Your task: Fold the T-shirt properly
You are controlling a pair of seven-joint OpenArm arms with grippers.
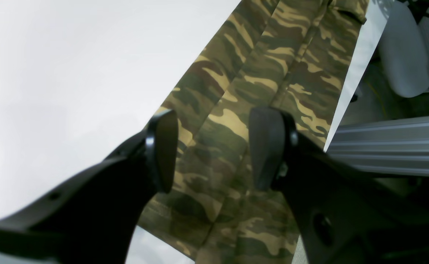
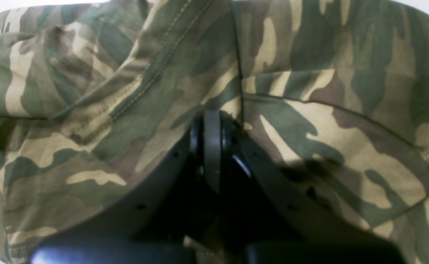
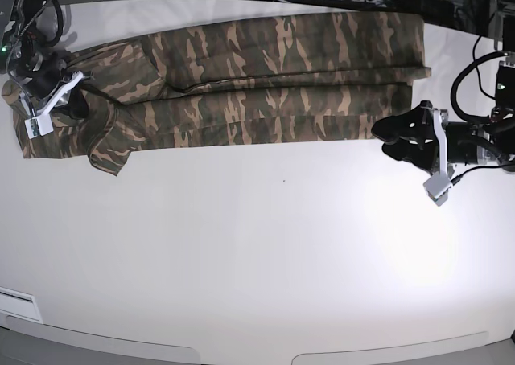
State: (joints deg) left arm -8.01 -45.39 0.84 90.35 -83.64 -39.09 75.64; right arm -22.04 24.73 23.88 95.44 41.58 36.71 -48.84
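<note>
One T-shirt [image 3: 265, 79] lay partly folded lengthwise along the far side of the table [image 3: 257, 268]. The left gripper [image 1: 214, 146] hovered at the hem end, fingers spread, gripping nothing, probably lining up a grasp. The right gripper [image 2: 212, 124] was pressed closed at the sleeve end; whether it pinched cloth could not be determined.

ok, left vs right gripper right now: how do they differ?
The left gripper is open, over the T-shirt at its end on the base view's right; the right gripper is shut against cloth at the opposite, bunched end. Left grips nothing; whether right pinches fabric is unclear. Both have black fingers.
</note>
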